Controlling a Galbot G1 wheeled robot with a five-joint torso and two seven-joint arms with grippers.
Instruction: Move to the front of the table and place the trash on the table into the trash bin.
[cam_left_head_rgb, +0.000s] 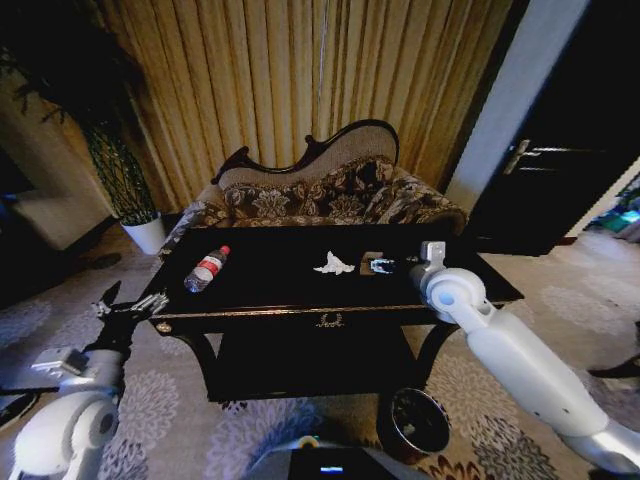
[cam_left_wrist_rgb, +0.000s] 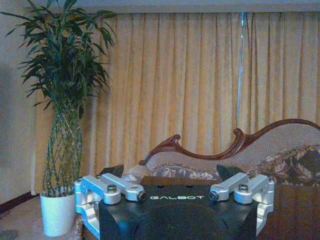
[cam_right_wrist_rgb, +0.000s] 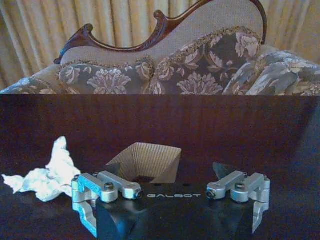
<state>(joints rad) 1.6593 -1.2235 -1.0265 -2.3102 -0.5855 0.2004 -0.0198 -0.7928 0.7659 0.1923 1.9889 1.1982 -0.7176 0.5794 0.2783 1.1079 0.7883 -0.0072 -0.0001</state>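
Nearest to the robot, the trash bin (cam_left_head_rgb: 417, 422) is standing on the patterned carpet (cam_left_head_rgb: 180, 400) just in front of the table (cam_left_head_rgb: 300, 316), towards its right leg, dark inside with a shiny rim. The left gripper (cam_left_head_rgb: 128, 305) is hanging off the table's left front corner, above the carpet, its fingers spread apart and holding nothing. Over on the right, the right gripper (cam_left_head_rgb: 388, 265) is reaching across the glossy black tabletop, jaws spread wide, with a small tan piece (cam_right_wrist_rgb: 145, 162) lying between the open fingers; whether they are touching it I cannot tell. Just beside that, towards the middle of the table, a white crumpled tissue (cam_left_head_rgb: 333, 264) is lying on the surface. Further left, well apart from it, the clear bottle (cam_left_head_rgb: 206, 269) with the red cap is lying on its side. Behind the table the floral sofa (cam_left_head_rgb: 320, 195) is sitting against golden curtains (cam_left_head_rgb: 300, 70), with a plant in a white pot (cam_left_head_rgb: 146, 232) at the left.
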